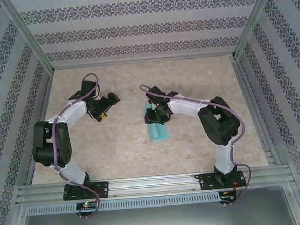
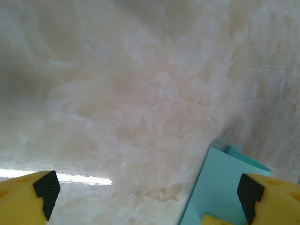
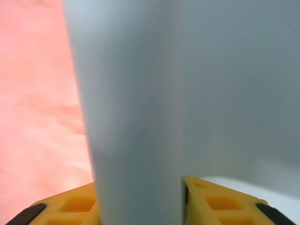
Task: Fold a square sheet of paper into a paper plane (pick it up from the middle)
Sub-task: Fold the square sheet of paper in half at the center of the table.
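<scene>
The folded turquoise paper (image 1: 157, 128) is lying on the counter (image 1: 117, 156) slightly right of centre, its long axis running near to far. The right pincer (image 1: 158, 115) is sitting over the far half of the paper. In the right wrist view, a raised fold of the paper is standing between the yellow fingers (image 3: 70, 206) and touching both inner faces, so this pincer is gripping the paper. The left pincer (image 1: 111, 100) is hovering to the left, apart from the paper, jaws standing wide and holding nothing. In the left wrist view, a layered corner of the paper is showing beside one finger pad (image 2: 247, 197).
</scene>
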### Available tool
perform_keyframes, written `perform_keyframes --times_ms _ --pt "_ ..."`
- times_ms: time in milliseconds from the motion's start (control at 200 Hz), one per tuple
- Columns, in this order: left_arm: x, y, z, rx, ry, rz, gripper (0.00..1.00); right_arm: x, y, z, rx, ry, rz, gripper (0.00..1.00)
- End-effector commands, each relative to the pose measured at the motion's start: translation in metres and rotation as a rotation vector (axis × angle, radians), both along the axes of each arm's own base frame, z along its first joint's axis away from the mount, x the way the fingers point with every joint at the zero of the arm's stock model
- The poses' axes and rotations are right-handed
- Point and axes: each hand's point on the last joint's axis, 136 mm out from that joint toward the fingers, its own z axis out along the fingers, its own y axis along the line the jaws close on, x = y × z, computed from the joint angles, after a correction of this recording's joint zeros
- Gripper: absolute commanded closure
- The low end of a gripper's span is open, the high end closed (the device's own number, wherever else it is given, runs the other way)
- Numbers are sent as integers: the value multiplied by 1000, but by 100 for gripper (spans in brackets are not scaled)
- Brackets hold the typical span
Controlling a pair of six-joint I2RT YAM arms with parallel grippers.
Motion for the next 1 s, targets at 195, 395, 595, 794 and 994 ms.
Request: perform_keyframes --times_ms 195,395,595,794,994 --pt "-1 -25 27 -242 -179 -17 0 30 76 63 582 46 -35 63" --pt "-11 -44 21 -324 -192 -58 0 36 52 19 481 102 -98 60" --pt "-14 -68 16 -410 -201 -128 9 34 37 3 435 121 -105 57" --pt "-19 -81 3 -457 -178 -174 30 33 36 9 470 135 -92 53" --pt "-23 -95 -2 -529 -171 -228 41 33 38 13 511 148 -77 51"
